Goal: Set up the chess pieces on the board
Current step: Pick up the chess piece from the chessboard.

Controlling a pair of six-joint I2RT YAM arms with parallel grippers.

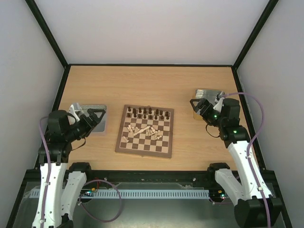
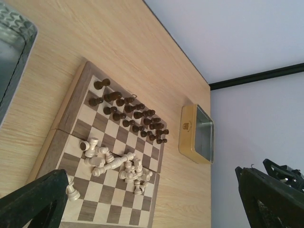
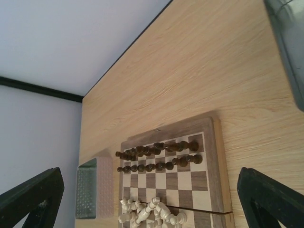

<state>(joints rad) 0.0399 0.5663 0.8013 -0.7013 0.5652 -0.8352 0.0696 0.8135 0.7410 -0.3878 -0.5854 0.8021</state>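
**Cream pieces not yet placed**

The board lies in the middle of the tabletop. The dark pieces stand in two rows along its far edge. The chess pieces lie in a heap on the middle squares, many fallen over, none in the near rows. The left end effector and the right end effector are spread and empty, near the side edges. Almost all work remains.

**Board**: square, wooden, with dark brown and cream checks inside a brown border. It lies flat between the left gripper and the right gripper, well apart from both.

**Chess pieces**: small cream wooden chessmen, most lying on their sides. They are heaped loosely over the board's middle squares, nearer the left gripper's side than the right's.
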